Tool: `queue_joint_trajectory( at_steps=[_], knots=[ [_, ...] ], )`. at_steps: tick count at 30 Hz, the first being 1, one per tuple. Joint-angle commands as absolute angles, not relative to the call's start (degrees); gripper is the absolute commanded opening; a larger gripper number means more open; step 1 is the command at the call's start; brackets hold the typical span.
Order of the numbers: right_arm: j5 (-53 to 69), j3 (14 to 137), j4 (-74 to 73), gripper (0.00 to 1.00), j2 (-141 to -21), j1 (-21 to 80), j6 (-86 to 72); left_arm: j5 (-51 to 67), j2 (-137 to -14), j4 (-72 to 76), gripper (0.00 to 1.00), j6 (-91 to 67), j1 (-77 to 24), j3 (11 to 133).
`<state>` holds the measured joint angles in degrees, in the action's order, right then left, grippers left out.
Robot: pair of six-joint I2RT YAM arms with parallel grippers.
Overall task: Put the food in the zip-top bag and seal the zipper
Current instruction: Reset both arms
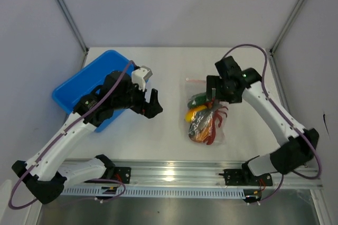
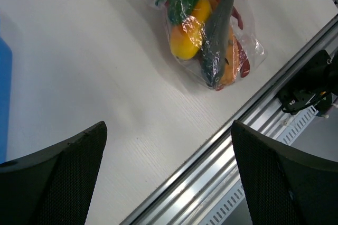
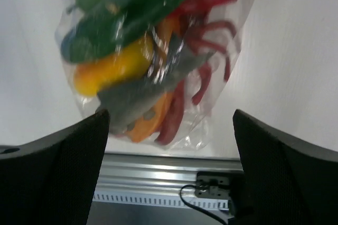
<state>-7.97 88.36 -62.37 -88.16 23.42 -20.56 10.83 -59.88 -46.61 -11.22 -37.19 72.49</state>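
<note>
Lying near the front edge of the table (image 1: 169, 69), the bag (image 1: 207, 124) holds the food (image 1: 194, 113). The right gripper (image 1: 215, 100) hangs over its top, fingers apart. The left gripper (image 1: 154, 103) is spread wide too.

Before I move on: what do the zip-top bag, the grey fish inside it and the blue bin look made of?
The zip-top bag looks like thin clear plastic film, glossy: it crinkles and throws bright glare. The grey fish seems moulded plastic or rubber, smooth and dull; which, I cannot tell. The blue bin looks like rigid plastic, evenly coloured with a rounded rim.
</note>
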Motion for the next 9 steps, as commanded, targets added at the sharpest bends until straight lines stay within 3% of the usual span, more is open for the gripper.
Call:
queue_joint_trajectory(
  at_steps=[1, 9],
  knots=[
    [-10.3, 80.0, -65.9, 0.99, -74.3, 27.3, -32.0, 13.3, -58.5, -46.0, 1.0, -15.8, -36.7, 68.5],
    [-1.0, 62.3, -58.7, 0.99, -48.6, 29.0, -38.8, 24.2, -52.0, -37.5, 0.99, -20.7, -36.3, 58.8]
  ],
)
